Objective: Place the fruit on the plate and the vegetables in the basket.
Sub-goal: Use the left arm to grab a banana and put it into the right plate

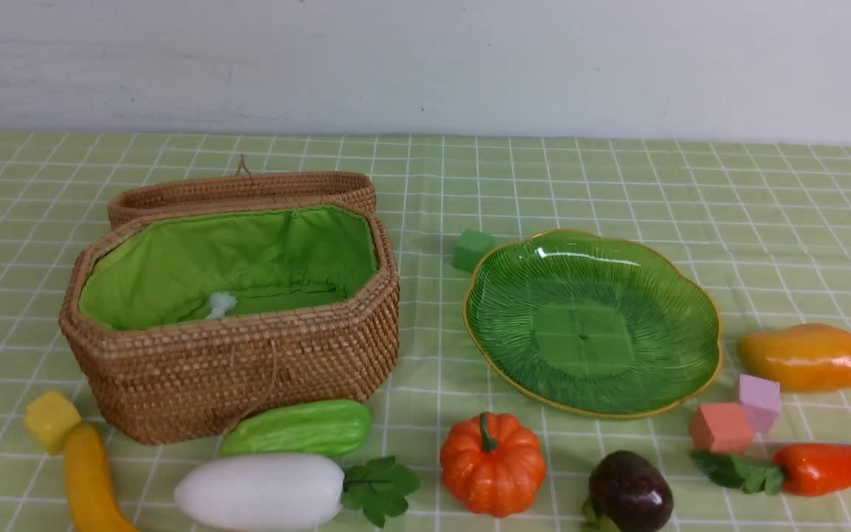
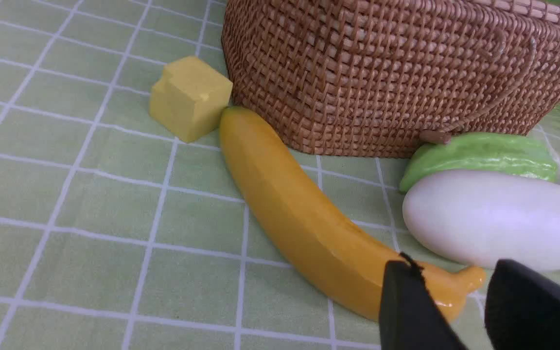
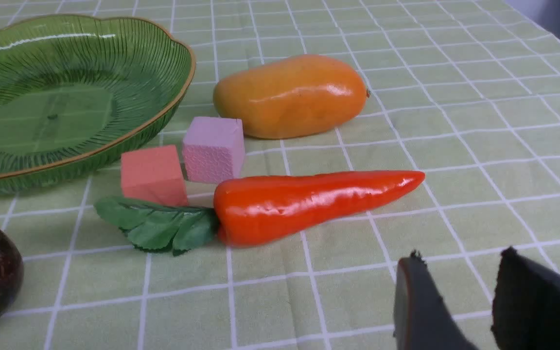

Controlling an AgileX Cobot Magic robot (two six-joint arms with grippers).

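- You are at the very start. The wide green glass plate with the gold rim (image 1: pixel 694 284) is bare, and no toy food shows inside the big brown woven basket with the green cloth lining (image 1: pixel 248 377).
- Your left pincer (image 2: pixel 455 291) is partly open and holds nothing. It hangs by the stalk end of the long yellow toy banana (image 2: pixel 304 218), which lies on the desk (image 1: pixel 617 177) at the basket's front left corner.
- Your right pincer (image 3: pixel 460 277) is partly open and empty too. It is near the pointy tip of the shiny orange-red toy carrot (image 3: pixel 309 204).
- The orange-yellow oval toy mango (image 3: pixel 289 95) lies just right of the plate, so I think that is an easy first pick for the right arm.
- The white toy radish (image 2: pixel 494 218) and green toy cucumber (image 2: pixel 479 153) sit right by the basket's front wall, handy for the left arm.
- Lift high over the tall basket wall.
- Watch the pink foam cube (image 3: pixel 151 175) and lilac foam cube (image 3: pixel 212 148), squeezed between carrot and plate.
- The back of the desk has lots of room.
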